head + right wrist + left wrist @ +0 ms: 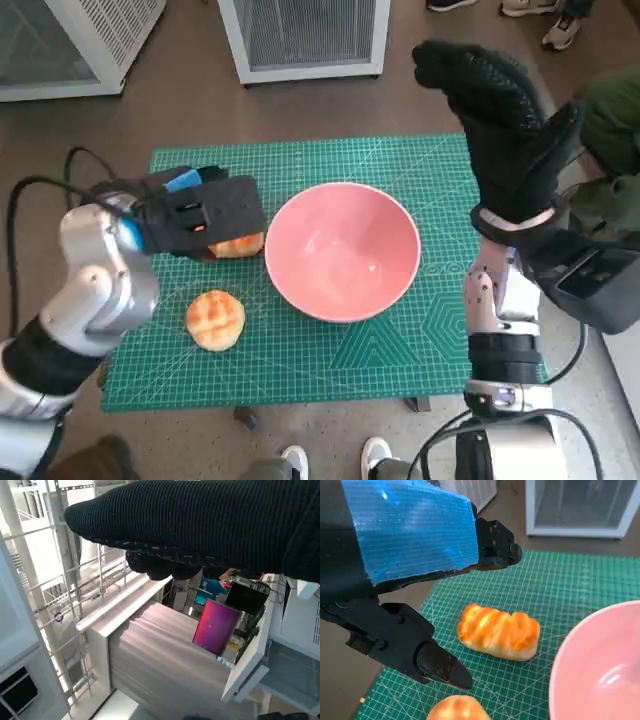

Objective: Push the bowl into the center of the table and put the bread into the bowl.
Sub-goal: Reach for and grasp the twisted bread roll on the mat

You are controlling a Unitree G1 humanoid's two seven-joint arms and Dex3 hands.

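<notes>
A pink bowl (342, 249) stands empty near the middle of the green mat (400, 350); its rim (600, 665) shows in the left wrist view. A long golden bread loaf (498, 631) lies just left of it, half hidden under my left hand (200, 213) in the head view (238, 245). That hand hovers over the loaf with its fingers (440, 667) spread apart, holding nothing. A round bun (215, 319) lies nearer the front (457, 709). My right hand (500, 110) is raised high above the table's right side, fingers extended, empty.
White wire-fronted cabinets (305, 35) stand on the floor beyond the table. A person's shoes (335, 458) show at the front edge, and more feet (560, 25) at the far right. The right wrist view looks at shelving and a desk (165, 650).
</notes>
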